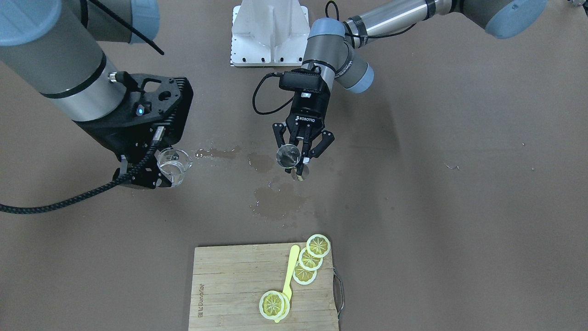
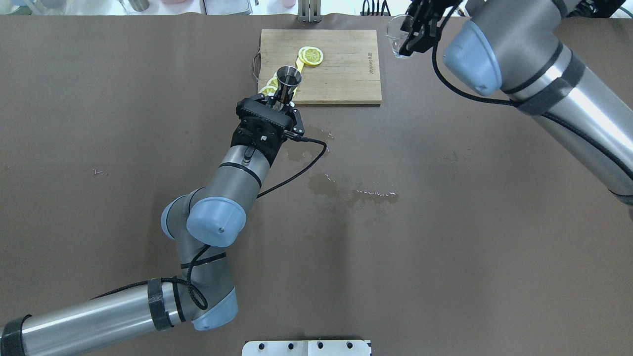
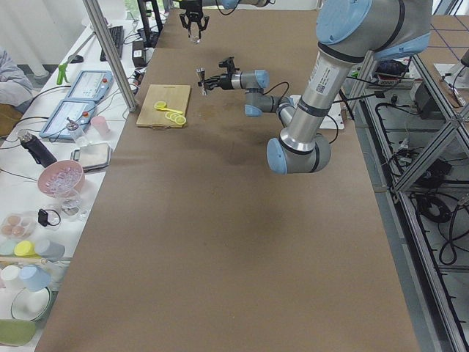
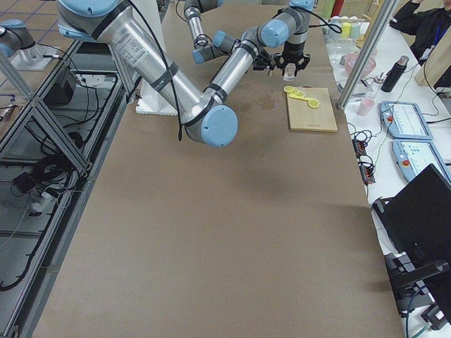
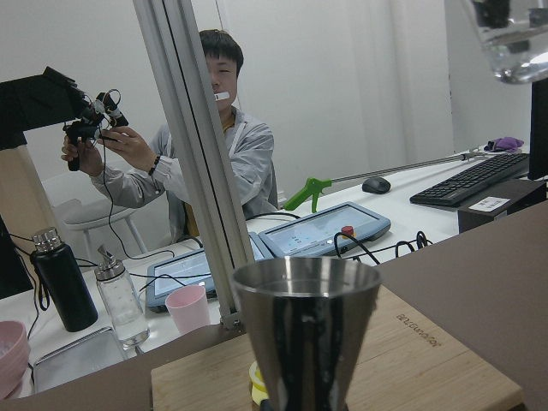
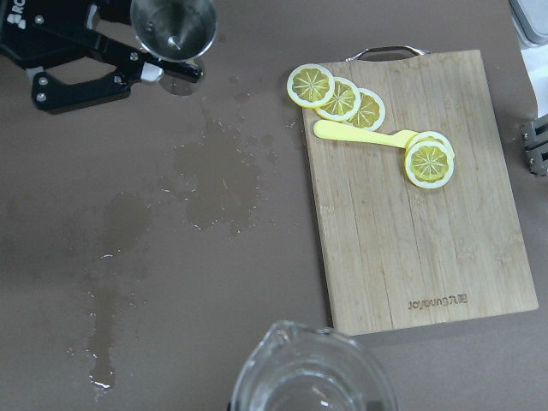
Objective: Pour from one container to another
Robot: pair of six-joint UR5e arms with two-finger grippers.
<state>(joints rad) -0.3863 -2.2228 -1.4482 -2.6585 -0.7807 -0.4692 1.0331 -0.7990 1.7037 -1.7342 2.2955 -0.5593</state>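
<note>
**Overhead exterior: jigger and glass cup each in a grip, well apart**

We see the left gripper (image 2: 280,101) closed on the narrow waist of the steel jigger (image 2: 288,79). The jigger stands upright, mouth up, in the upper middle of the frame, and there it overlaps the lower left corner of the wooden cutting board (image 2: 346,74). At the top right of the frame the right gripper (image 2: 418,32) clamps the clear glass cup (image 2: 395,37) by its wall, far from the jigger.

From the right wrist camera we look down past the cup's rim and pouring lip at the bottom edge. The table lies well below it, and the jigger sits in the upper left corner. Some clear liquid appears to sit in the cup.

Lemon slices (image 2: 311,56) and a yellow utensil (image 1: 290,271) lie on the board. Wet patches (image 2: 326,185) darken the brown table (image 2: 99,99) at mid-frame.

In the left wrist view a person (image 5: 214,163) sits beyond a metal post, both hands raised on a small black device.
</note>
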